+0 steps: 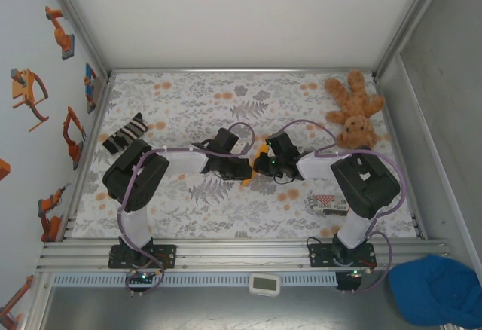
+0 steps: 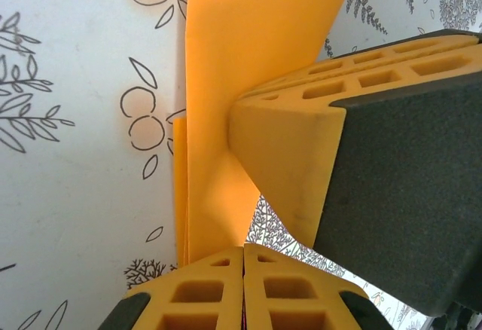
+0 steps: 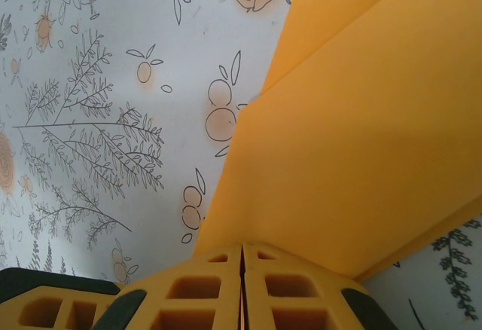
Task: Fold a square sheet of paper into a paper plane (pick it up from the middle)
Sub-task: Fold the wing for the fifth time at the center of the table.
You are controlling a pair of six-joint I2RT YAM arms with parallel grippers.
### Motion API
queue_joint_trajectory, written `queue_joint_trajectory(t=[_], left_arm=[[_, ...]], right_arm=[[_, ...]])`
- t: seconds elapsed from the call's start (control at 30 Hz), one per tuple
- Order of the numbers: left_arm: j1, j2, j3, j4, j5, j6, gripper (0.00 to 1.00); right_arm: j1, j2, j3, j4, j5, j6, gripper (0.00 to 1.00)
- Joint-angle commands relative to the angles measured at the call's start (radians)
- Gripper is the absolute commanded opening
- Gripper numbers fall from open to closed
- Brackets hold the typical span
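Jaws of the left gripper (image 2: pixel 242 253) and of the right gripper (image 3: pixel 241 249) were both clamped on the folded orange paper (image 3: pixel 354 142), held between them over the middle of the worktop (image 1: pixel 188 104). Pulling apart could have torn it; an uneven pull could have skewed the crease.

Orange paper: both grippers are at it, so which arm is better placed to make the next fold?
Probably the right. The right gripper is shut on the broad, layered part of the orange paper. The left gripper pinches a narrow edge, crowded by the right one, so it suits anchoring.
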Motion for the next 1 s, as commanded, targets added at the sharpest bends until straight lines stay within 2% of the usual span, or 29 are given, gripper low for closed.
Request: queue_joint_trajectory(t=[0.0,0.57,0.97], left_arm=[[-0.004,0.009,0.014,-0.037,0.017,0.018,0.07],[-0.022,0.020,0.003,-0.102,-0.039,0.045,0.06],[-0.024,-0.030,-0.086,-0.127,-0.056,0.065,0.05]], right_arm=[[-0.005,0.042,-0.026,-0.058,0.025,0.010,0.09],[-0.005,0.062,-0.021,-0.078,0.034,0.019,0.08],[-0.011,0.085,-0.018,-0.113,0.041,0.019,0.08]])
